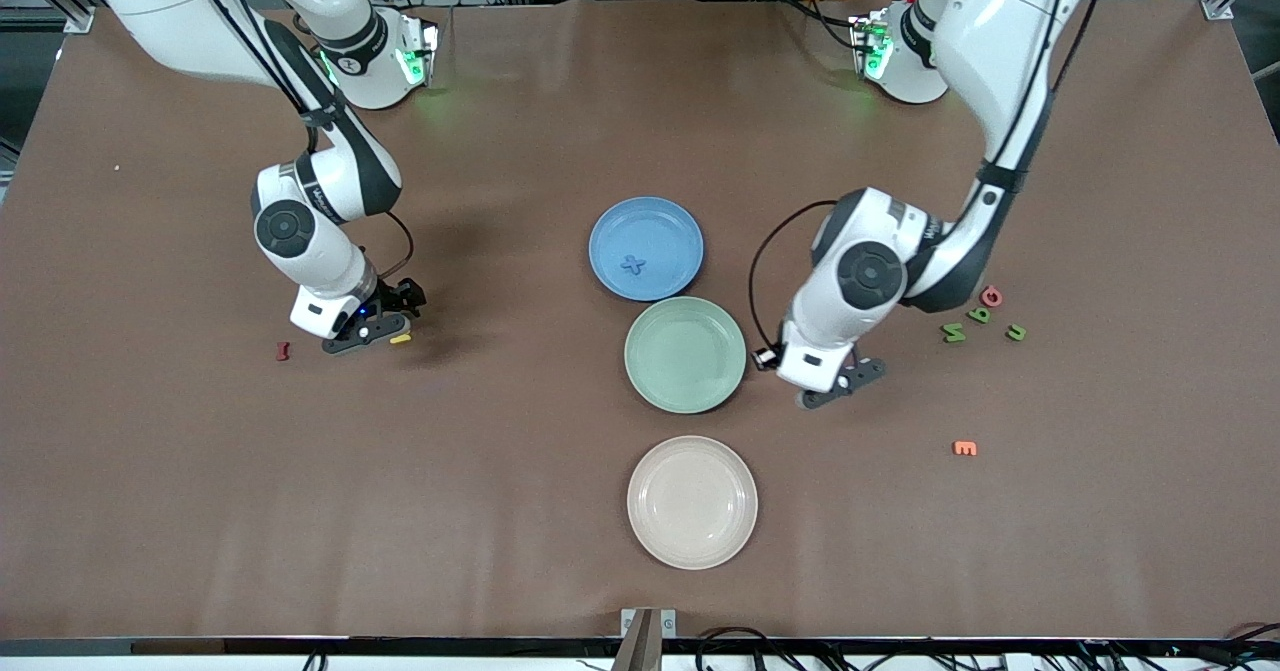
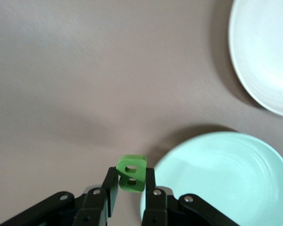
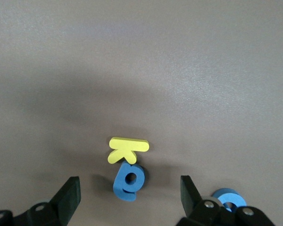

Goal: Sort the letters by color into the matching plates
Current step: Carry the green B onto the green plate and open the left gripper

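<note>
Brown table [image 1: 520,511]: left gripper [image 2: 130,188] pinches a green letter [image 2: 131,172] beside the empty green plate [image 2: 254,155], right gripper [image 3: 130,193] spread wide around a blue letter [image 3: 129,181], blue plate [image 1: 660,221] holding one blue X [image 1: 632,264].

Three round plates in a row down mid-table: blue plate [image 1: 646,248] holding a blue X-shaped letter [image 1: 632,264], pale green plate [image 1: 685,354] at its 5 o'clock, cream plate [image 1: 692,501] at 6 o'clock from the green. Green B-shaped letter [image 2: 131,173] pinched upright between dark fingers [image 2: 110,188] by the green plate's rim. Yellow K [image 3: 127,149] touching a blue letter [image 3: 129,181] flat on the table, another blue one [image 3: 229,199] nearby; green and red letters [image 1: 983,313] clustered at 3 o'clock from the plates, an orange E [image 1: 965,447] lower, a dark red piece [image 1: 283,351] at 9 o'clock.
</note>
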